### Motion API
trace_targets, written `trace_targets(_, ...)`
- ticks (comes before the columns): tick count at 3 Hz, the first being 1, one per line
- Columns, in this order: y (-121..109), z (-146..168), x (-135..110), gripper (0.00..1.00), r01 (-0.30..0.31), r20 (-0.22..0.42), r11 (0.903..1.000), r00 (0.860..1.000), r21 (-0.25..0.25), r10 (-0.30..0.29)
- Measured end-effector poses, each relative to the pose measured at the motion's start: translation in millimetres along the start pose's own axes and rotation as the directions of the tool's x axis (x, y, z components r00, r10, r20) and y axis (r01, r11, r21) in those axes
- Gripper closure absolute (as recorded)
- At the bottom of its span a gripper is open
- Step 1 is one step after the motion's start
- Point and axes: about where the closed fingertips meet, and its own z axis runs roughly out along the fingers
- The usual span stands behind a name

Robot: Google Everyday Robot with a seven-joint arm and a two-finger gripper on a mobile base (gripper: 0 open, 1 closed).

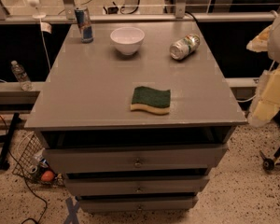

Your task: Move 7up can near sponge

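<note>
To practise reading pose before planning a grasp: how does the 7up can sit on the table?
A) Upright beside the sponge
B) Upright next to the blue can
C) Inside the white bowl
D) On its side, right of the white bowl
D: the 7up can lies on its side right of the white bowl, well behind the sponge; the gripper is at the view's right edge, apart from it.

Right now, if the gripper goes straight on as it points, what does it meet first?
Likely the 7up can, if the gripper at the right edge points left; depth is unclear.
</note>
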Motion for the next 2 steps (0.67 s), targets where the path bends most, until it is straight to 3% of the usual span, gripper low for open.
trace_targets(1,0.0,0.0,0.0,0.0,0.0,0.0,1.0,1.0,0.0,0.0)
trace_targets(2,-51.7,4.2,9.1,0.0,-0.013,0.016,0.9969,1.0,0.078,0.011)
